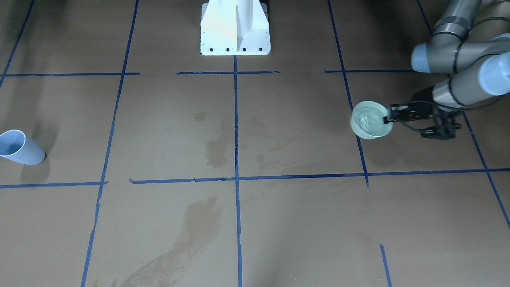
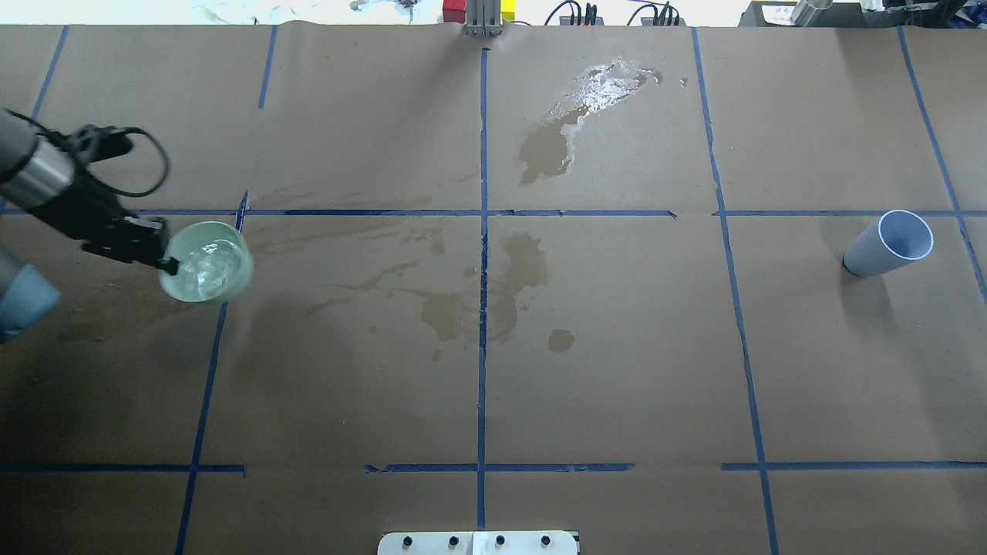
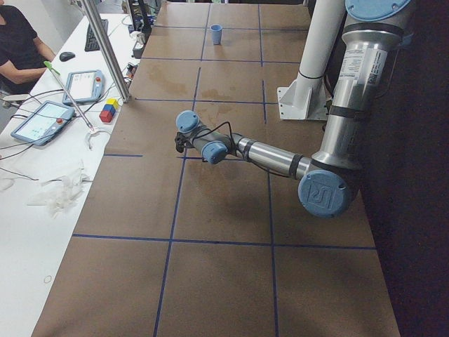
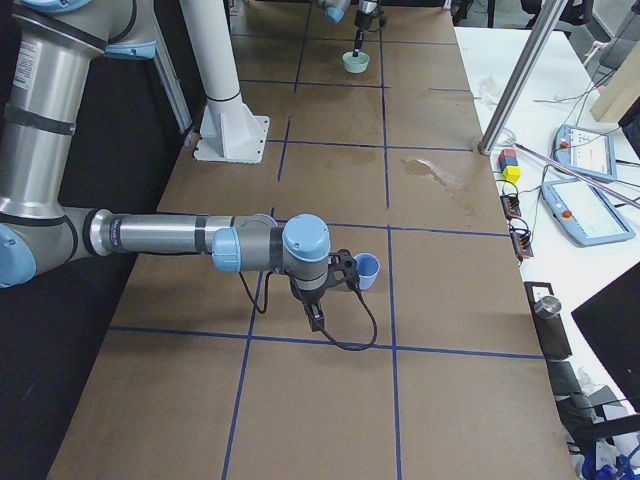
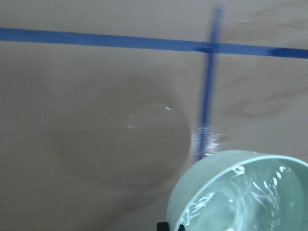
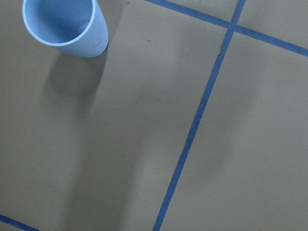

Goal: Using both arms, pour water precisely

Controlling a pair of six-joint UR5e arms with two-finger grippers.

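My left gripper (image 2: 171, 266) is shut on the rim of a pale green cup (image 2: 231, 281) at the table's left side and holds it upright. Clear water (image 2: 207, 262) shimmers and ripples inside. In the front-facing view the gripper (image 1: 385, 118) and cup (image 1: 370, 133) sit at the right. The left wrist view shows the cup (image 5: 202, 187) above its shadow. A light blue cup (image 2: 887, 245) stands on the right side, but at the left in the front-facing view (image 1: 20, 148). My right gripper (image 4: 346, 270) shows only in the exterior right view, close beside the blue cup (image 4: 368, 268); it is open.
Brown stains (image 2: 463, 301) mark the paper at the table's middle, and a glossy wet patch (image 2: 594, 92) lies at the far side. The white pedestal base (image 1: 235, 28) stands at the robot's edge. A metal pole (image 4: 520, 80) and tablets (image 4: 585, 200) are on the operators' side.
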